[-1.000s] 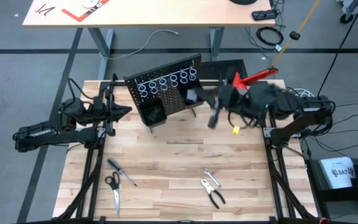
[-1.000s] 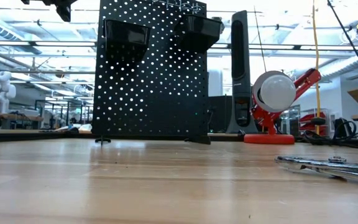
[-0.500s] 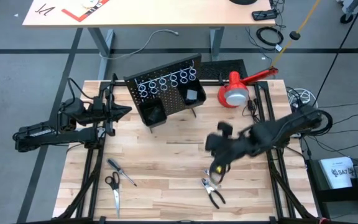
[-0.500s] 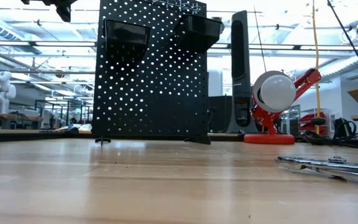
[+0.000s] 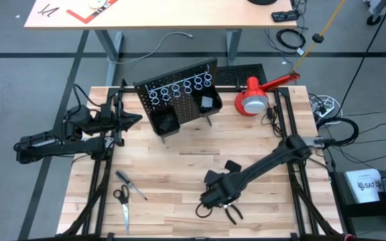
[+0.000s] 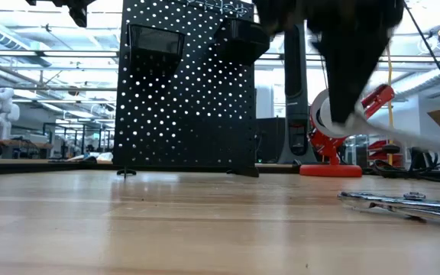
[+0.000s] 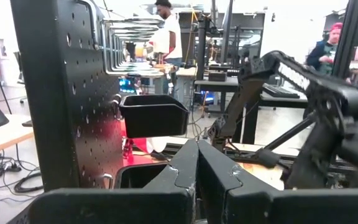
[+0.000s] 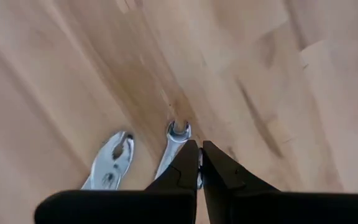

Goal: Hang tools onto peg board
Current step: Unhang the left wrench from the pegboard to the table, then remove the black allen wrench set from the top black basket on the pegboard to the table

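The black peg board (image 5: 179,97) stands upright at the far middle of the table, with silver rings (image 5: 179,89) and two black bins (image 5: 165,122). Scissors (image 5: 122,204) and a screwdriver (image 5: 131,185) lie near left. Black-handled pliers (image 5: 232,213) lie near middle, and their jaws show in the right wrist view (image 8: 114,158). My right gripper (image 5: 213,199) is shut low over the silver wrench (image 8: 178,134), beside the pliers. My left gripper (image 5: 136,118) is shut at the table's left, next to the peg board (image 7: 55,93). My right gripper: the shut fingers (image 8: 185,165) point down at the wrench's shaft just behind its open end (image 8: 179,129). The fingers hide the shaft, and I cannot tell whether they touch it. The wrench lies flat on the table.
A red-and-white lamp (image 5: 253,97) and a flat black slotted panel (image 5: 240,73) stand at the far right. In the low view a metal tool (image 6: 403,202) lies on the wood at the right. People show in the room beyond the table (image 7: 166,31).
My right arm has swung from the far right by the lamp toward the table's near edge, and down over the wrench and pliers. It now shows blurred at the top of the low view. The tools have stayed where they were.
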### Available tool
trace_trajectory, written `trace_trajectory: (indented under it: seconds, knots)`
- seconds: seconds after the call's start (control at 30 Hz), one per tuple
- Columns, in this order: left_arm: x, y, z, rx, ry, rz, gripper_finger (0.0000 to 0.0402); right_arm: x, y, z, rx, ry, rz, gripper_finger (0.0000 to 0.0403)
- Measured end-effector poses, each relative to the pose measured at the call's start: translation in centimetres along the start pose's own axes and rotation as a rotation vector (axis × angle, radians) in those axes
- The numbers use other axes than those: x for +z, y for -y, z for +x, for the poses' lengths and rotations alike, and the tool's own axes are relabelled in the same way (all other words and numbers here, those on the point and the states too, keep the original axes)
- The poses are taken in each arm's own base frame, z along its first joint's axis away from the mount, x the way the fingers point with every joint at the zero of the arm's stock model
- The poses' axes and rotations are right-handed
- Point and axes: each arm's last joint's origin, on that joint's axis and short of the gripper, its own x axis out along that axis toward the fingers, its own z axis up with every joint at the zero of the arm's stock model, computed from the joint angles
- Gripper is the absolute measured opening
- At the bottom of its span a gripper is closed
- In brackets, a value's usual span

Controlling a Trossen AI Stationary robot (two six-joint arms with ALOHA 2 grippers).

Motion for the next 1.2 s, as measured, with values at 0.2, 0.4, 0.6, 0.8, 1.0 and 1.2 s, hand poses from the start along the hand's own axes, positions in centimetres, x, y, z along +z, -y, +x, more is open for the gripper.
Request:
trace_trajectory:
  seconds: [0.2,0.4,0.6,0.8,1.0,1.2]
  knots:
    - [0.0,0.0,0.0,-0.003,-0.003,0.0,0.0013,0.6,-0.7,3.3,-0.054,-0.089,0.058,0.0]
    - [0.0,0.0,0.0,-0.004,-0.003,0.0,0.0013,1.3,-0.3,4.5,-0.073,-0.13,0.103,0.0]
    - [0.0,0.0,0.0,-0.004,-0.002,-0.001,0.0013,1.9,0.0,4.6,-0.068,-0.118,0.101,0.0026]
    - [-0.1,0.0,0.0,-0.004,-0.007,-0.001,0.0013,2.3,0.2,4.8,-0.061,-0.119,0.084,0.0097]
    - [-0.1,0.0,0.0,-0.004,-0.007,0.0,0.0013,2.5,0.2,4.7,-0.067,-0.079,0.043,0.0151]
    - [-0.1,0.0,0.0,-0.004,-0.006,0.0,0.0013,3.1,0.0,2.6,-0.089,0.056,-0.12,0.017]
